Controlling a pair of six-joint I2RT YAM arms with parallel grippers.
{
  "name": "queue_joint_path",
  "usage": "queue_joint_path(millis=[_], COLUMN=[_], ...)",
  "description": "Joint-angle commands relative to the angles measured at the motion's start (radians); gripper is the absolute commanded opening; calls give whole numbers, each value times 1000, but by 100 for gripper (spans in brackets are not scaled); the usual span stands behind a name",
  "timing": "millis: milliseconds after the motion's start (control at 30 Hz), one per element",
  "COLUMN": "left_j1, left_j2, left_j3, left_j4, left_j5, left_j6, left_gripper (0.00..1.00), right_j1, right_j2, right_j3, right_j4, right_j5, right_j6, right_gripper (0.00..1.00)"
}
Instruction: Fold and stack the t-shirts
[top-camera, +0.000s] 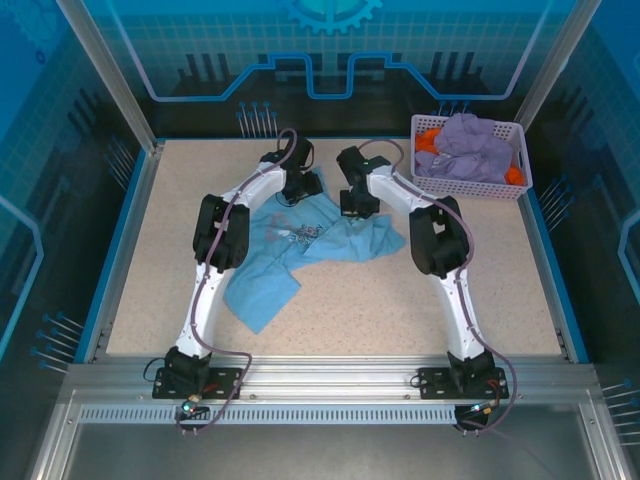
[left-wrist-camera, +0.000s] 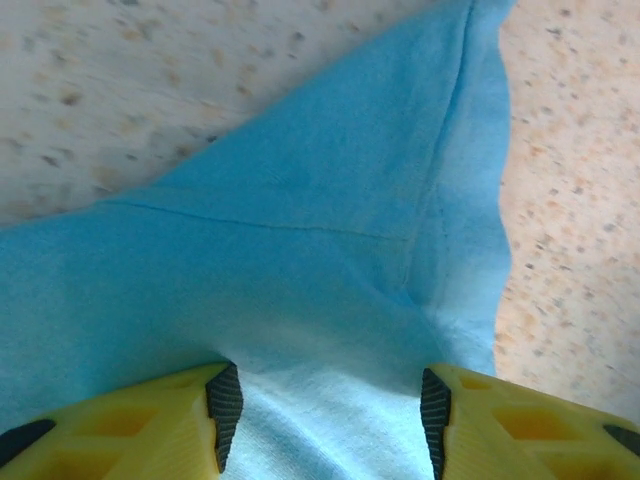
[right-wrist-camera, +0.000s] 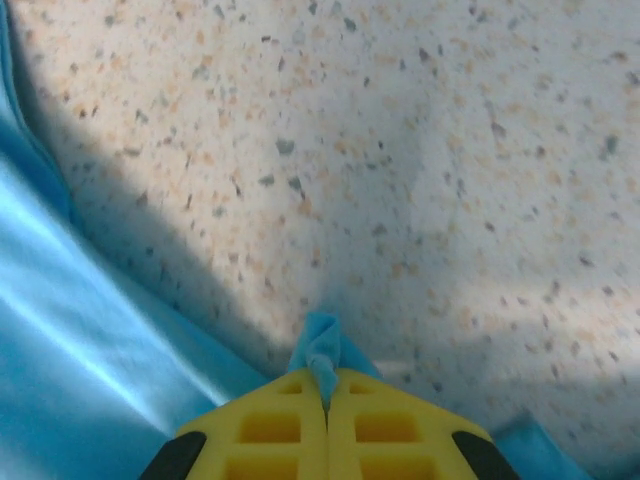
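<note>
Because the sky-blue t-shirt (top-camera: 262, 290), crumpled mid-table (top-camera: 400, 300), is light, limp cloth, it will likely sag unless pinched at hems or corners. The right gripper (right-wrist-camera: 327, 388) clamps an edge tuck, while the left gripper (left-wrist-camera: 325, 405) straddles a seam, jaws apart.

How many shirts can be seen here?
3 told apart: a light blue t-shirt lying on the table, a lavender shirt heaped in the mesh basket, an orange shirt peeking out around it. More may be hidden in that pile.
</note>
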Motion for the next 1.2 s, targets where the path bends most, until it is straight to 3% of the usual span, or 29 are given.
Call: queue_joint_path(millis=[0, 233, 367, 533, 667, 767, 867, 1000, 1033, 1133, 1167], left_j1=[12, 31, 52, 98, 137, 153, 163, 180, 181, 172, 167], left_j2=[31, 45, 47, 32, 9, -1, 0, -24, -44, -136, -177], left_j3=[14, 42, 54, 56, 56, 77, 119, 164, 164, 120, 92], left_j4=[-121, -146, -152, -155, -157, -165, -191, -227, -231, -223, -218], left_j5=[-164, -190, -174, -152, -129, -117, -105, -48, -29, -8, -11], left_j6=[29, 20, 14, 1, 4, 21, 36, 43, 43, 42, 38], left_gripper=[54, 53, 53, 53, 53, 53, 54, 59, 61, 66, 66], right_j1=[-7, -2, -3, -3, -4, -5, -26, -77, -103, -126, -125], right_j2=[-168, -406, -574, -794, -1016, -1172, -1235, -1297, -1323, -1364, -1348], right_j3=[-79, -311, -481, -726, -968, -1118, -1215, -1322, -1346, -1347, -1315], right_j4=[90, 254, 337, 312, 253, 207, 142, 168, 196, 279, 278], right_j5=[-34, -105, -194, -339, -379, -329, -281, -277, -302, -335, -323], right_j6=[-29, -87, -146, -195, -169, -96, 20, 128, 153, 187, 181], right_gripper=[4, 8, 6, 5, 7, 16, 23, 25, 29, 52, 54])
